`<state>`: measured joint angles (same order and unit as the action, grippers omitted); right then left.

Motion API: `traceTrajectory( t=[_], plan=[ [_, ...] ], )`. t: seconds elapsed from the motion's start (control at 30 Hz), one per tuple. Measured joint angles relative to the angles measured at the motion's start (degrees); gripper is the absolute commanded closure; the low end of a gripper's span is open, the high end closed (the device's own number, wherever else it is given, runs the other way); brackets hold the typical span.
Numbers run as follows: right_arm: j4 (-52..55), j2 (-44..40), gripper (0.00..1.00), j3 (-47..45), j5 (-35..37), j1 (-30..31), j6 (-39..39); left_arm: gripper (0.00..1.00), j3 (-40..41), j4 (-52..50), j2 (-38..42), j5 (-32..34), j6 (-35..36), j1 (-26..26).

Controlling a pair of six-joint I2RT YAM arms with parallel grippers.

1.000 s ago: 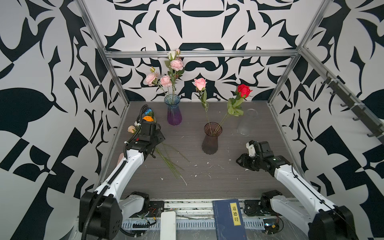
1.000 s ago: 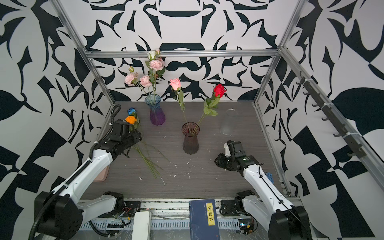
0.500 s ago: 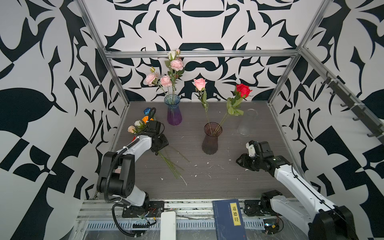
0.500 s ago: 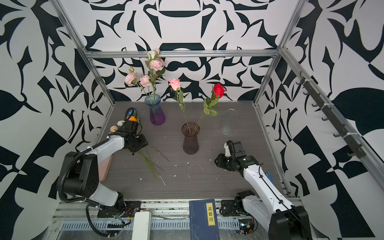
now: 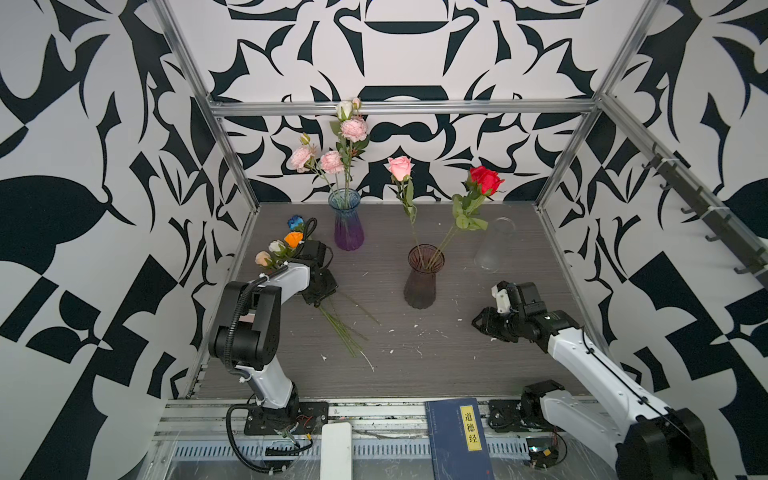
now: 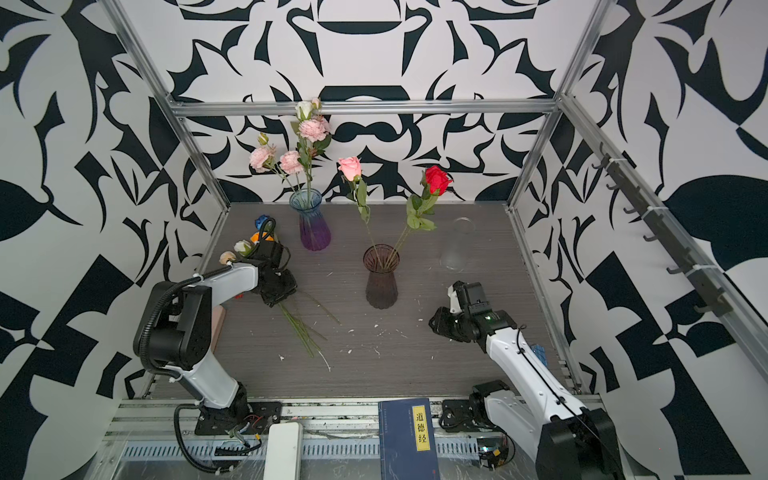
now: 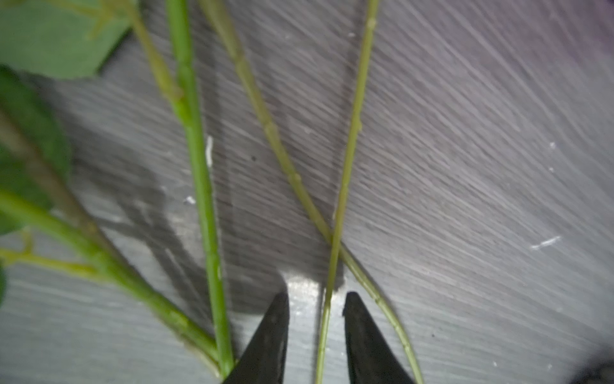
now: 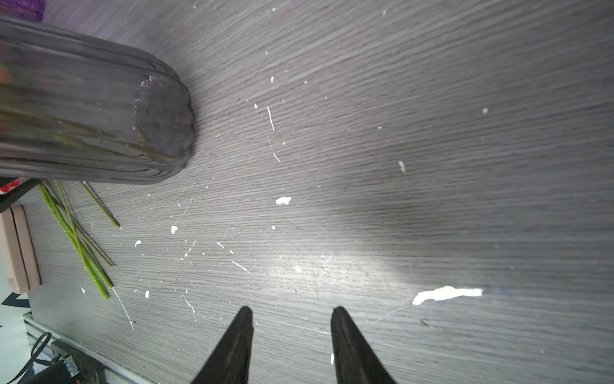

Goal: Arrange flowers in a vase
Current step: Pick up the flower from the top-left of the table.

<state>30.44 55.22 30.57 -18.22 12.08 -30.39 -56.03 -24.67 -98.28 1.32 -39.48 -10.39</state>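
Between tips of L pincer [image 7: 315, 296]: one thin stem [image 7: 348, 166], flat on table [image 7: 498, 133]. Jaws part-open, straddling it, gap showing each side, no contact I can see, so not gripped yet. 2nd stem crosses it right by the tips, then curves off outside one jaw. Thicker stems + leaves sit off past the other jaw. My guess on why it's placed there: stem runs nearly alone at that spot, so a squeeze takes 1, not the bunch.

Top views: L pincer sits low over mid-length of loose flowers [image 5: 293, 239]. Heads lie on its wall side, cut ends fan out on its front side. Flat + fanned prob makes singling out easier.

R pincer [image 8: 290, 311]: jaws apart, empty, low over table, touching nothing. Looks parked clear so L has room.

Brown vase [image 5: 420, 286] stands between the 2 pincers, nearer R, w/ pink rose [image 5: 401, 167] + red rose [image 5: 485, 178] leaning in it; likely target. Clear vase [image 5: 492, 249] beyond R, empty. Purple vase [image 5: 348, 224] beyond L, ruffled pinks in it.
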Motion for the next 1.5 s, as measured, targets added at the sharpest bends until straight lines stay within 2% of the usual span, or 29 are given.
traceTrajectory(
  t=[0.17,0.37,0.47,0.7,0.9,1.0,1.13,1.3,1.5],
  plan=[
    [0.0,0.0,0.57,0.0,0.0,0.0,0.0,1.00,-0.5,-0.2,-0.7,0.3,0.5,0.0],
    [0.0,0.0,0.57,0.0,0.0,0.0,0.0,1.00,0.0,0.0,0.1,0.2,-0.3,0.0],
    [-0.1,0.0,0.57,0.0,0.0,0.0,0.0,1.00,1.6,-0.3,3.7,0.2,-1.9,0.0],
    [-0.1,0.0,0.57,0.0,0.0,0.0,0.0,1.00,2.3,-0.9,22.2,4.4,-6.0,0.0],
    [-0.1,0.0,0.57,0.0,0.0,0.0,0.0,1.00,1.0,-0.3,38.0,11.1,-8.7,-1.8],
    [-0.1,0.0,0.57,0.0,0.0,0.0,0.0,1.00,0.9,3.6,44.2,15.6,-8.7,-6.8],
    [-0.1,0.0,0.57,0.0,0.0,0.0,0.0,1.00,-0.4,13.8,46.6,22.8,-2.8,-20.0],
    [-0.1,0.0,0.57,0.0,0.0,0.0,0.0,1.00,-7.9,28.6,38.3,24.7,10.9,-33.3],
    [-0.1,-0.2,0.57,0.0,0.0,0.0,0.0,1.00,-13.9,44.8,25.7,25.1,28.8,-43.0]
  ],
)
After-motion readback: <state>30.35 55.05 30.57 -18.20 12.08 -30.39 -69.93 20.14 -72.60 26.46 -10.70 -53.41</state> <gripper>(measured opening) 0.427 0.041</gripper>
